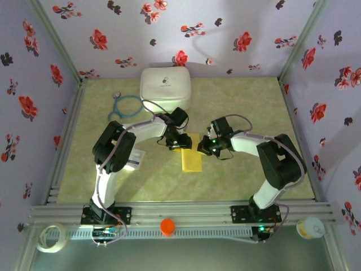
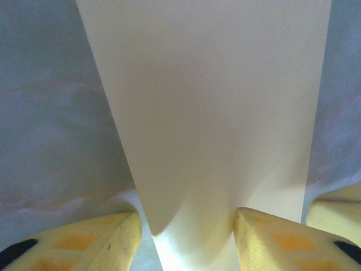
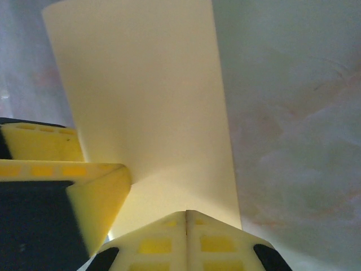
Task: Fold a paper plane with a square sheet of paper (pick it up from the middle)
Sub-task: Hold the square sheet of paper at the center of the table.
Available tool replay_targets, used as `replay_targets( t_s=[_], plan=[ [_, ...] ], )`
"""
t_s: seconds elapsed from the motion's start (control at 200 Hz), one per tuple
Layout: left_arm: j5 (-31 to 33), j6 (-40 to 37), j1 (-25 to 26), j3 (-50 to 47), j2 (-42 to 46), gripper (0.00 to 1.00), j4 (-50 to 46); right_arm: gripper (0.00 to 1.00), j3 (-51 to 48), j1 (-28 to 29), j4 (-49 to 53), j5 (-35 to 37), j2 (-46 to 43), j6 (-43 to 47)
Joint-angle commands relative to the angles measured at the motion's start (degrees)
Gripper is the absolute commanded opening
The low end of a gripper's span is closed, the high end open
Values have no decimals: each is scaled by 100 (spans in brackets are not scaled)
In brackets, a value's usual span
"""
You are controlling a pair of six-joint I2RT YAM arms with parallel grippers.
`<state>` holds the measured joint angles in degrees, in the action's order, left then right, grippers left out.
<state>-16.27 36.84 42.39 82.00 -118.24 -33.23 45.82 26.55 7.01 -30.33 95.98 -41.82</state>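
1. Top external: the square sheet of paper [image 1: 192,161], already doubled into a narrow yellow strip, sits over the middle of the worktop [image 1: 248,107], on the near side of the white rounded case [image 1: 164,86]; whether its near end rests on the surface I cannot tell; the left hand [image 1: 176,141] and right hand [image 1: 202,148] meet at its far end, one on each side.
2. Left wrist: the strip [image 2: 208,113] runs away between the left hand's fingers [image 2: 110,243]; they stand part-way apart with the paper bowed between them, not yet closed on it, so I judge it not yet gripped.
3. Right wrist: the right hand [image 3: 186,220] is pressed together, pinching the strip's end [image 3: 146,101]; a yellow finger of the left hand sits just beside, on the left.
4. Judgement: this is a mid-fold step, and the nose folds are not yet made; the next move calls for one hand to anchor while the other turns a corner to the centre line; thin paper may slip or crumple.
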Motion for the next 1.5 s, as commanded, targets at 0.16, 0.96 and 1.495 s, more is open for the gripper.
replay_targets(
  t_s=[0.16,0.96,1.495],
  plan=[
    [731,-189,-38,-276,-640,51,-2,0,247,53,-256,-231,273,-109],
    [551,129,-134,-400,690,62,388,0,623,-165,1015,165,1031,1304],
    [-1695,1392,-750,-2159,1435,0,3961,0,1001,-171,1434,261,1329,1522]
  ],
)
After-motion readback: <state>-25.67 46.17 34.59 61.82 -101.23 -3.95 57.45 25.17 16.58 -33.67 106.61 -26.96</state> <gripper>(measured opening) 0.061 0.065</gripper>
